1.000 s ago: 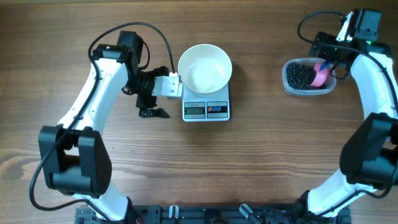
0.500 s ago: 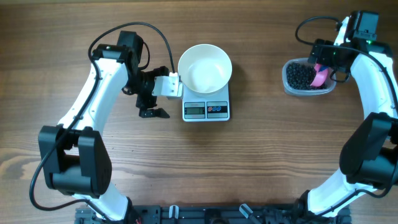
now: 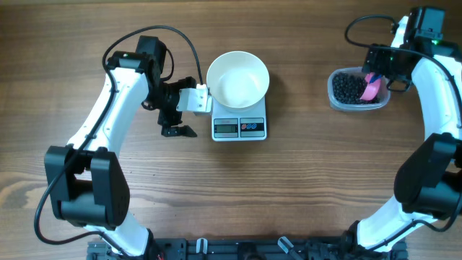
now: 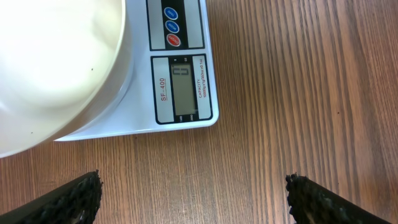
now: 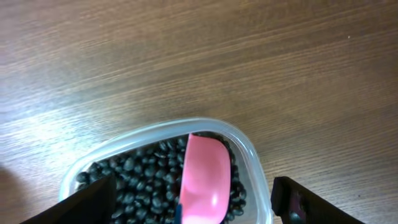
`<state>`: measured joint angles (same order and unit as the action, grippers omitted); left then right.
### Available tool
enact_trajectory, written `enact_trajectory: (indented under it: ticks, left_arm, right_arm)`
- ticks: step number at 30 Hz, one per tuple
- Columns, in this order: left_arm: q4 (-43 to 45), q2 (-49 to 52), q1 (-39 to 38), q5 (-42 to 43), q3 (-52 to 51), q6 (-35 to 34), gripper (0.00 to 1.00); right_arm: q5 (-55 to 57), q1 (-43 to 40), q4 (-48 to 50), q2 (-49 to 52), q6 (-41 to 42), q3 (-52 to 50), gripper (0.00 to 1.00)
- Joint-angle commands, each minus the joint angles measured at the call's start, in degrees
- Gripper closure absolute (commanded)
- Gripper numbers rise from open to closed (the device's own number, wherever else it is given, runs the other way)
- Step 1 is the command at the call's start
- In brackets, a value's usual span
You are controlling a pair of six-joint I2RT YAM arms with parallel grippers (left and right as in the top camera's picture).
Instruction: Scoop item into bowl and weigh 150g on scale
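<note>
**Both pincers wide; beans in the tub at the right, bowl on the scale**

Left arm, overhead view: reaches in from the front edge of the wooden table [image 3: 289, 188]. The left gripper [image 3: 196, 115] sits just beside the left end of the scale [image 3: 240, 128]. Jaws spread wide, nothing between them. In the left wrist view only bare wood lies between the two black fingertips [image 4: 74, 199], and the scale's front corner is close above them.

Centre: small white kitchen scale, grey display [image 4: 182, 87] with one faint figure that I cannot read with confidence. Round buttons [image 4: 171, 27] beside it – two blue, one red. The white bowl [image 3: 237, 79] stands on the platform and overhangs its back and sides. Its inside shows plain glossy white, bar a couple of tiny dark specks.

Right: clear plastic tub [image 3: 333, 101], well apart from the scale. The black beans [image 3: 348, 88] lie heaped in it, mostly in the left part. A pink scoop [image 3: 372, 87] lies in the right part, resting on the beans.

Right arm: comes in from the front edge, at the right. The right gripper [image 3: 379, 65] hangs over the tub's far right side. In the right wrist view the jaws stand wide on either side of the scoop – a clear gap at each side, no contact that I can see, nothing gripped.
</note>
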<state>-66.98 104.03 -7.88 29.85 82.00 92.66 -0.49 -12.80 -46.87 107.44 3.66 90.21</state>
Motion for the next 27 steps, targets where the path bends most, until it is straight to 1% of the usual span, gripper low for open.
enact_trajectory:
  ticks: [1, 3, 4, 5, 11, 12, 15, 16, 19, 21, 24, 26, 27]
  left_arm:
    - [0.0, 0.02, -0.17, 0.07, -0.42, -0.13, 0.0]
    - [-0.02, 0.02, -0.17, 0.07, -0.42, -0.13, 0.0]
    - [-0.02, 0.02, -0.17, 0.09, -0.42, -0.13, 0.0]
    - [0.0, 0.02, -0.17, 0.07, -0.42, -0.13, 0.0]
    - [-0.02, 0.02, -0.17, 0.09, -0.42, -0.13, 0.0]
    - [-0.02, 0.02, -0.17, 0.09, -0.42, -0.13, 0.0]
    - [-0.02, 0.02, -0.17, 0.07, -0.42, -0.13, 0.0]
    - [-0.02, 0.02, -0.15, 0.07, -0.42, -0.13, 0.0]
    - [-0.02, 0.02, -0.17, 0.07, -0.42, -0.13, 0.0]
    - [-0.02, 0.02, -0.17, 0.07, -0.42, -0.13, 0.0]
    - [-0.02, 0.02, -0.17, 0.07, -0.42, -0.13, 0.0]
    - [-0.02, 0.02, -0.17, 0.07, -0.42, -0.13, 0.0]
    - [-0.02, 0.02, -0.17, 0.07, -0.42, -0.13, 0.0]
  right_arm:
    - [-1.88, 0.02, -3.76, -0.11, 2.51, 3.54, 0.18]
    - [-1.88, 0.02, -5.31, -0.07, 3.69, 3.52, 0.18]
    - [-1.97, 0.02, -5.66, -0.04, 4.02, 3.52, 0.13]
    - [-2.12, 0.02, -5.38, -0.04, 4.0, 3.52, 0.01]
    - [-2.1, 0.02, -5.31, -0.04, 3.87, 3.52, 0.01]
    - [-2.1, 0.02, -5.49, -0.04, 3.93, 3.52, 0.05]
    - [-2.1, 0.02, -5.92, -0.04, 4.0, 3.52, 0.25]
    - [-2.1, 0.02, -5.9, -0.04, 4.0, 3.52, 0.28]
    - [-2.1, 0.02, -5.88, -0.04, 3.98, 3.52, 0.3]
    - [-2.1, 0.02, -5.7, -0.04, 3.82, 3.52, 0.29]
    - [-2.1, 0.02, -5.66, -0.04, 3.8, 3.52, 0.29]
    - [-2.1, 0.02, -5.62, -0.04, 3.78, 3.52, 0.37]
    - [-2.1, 0.02, -5.49, -0.04, 3.78, 3.52, 0.37]
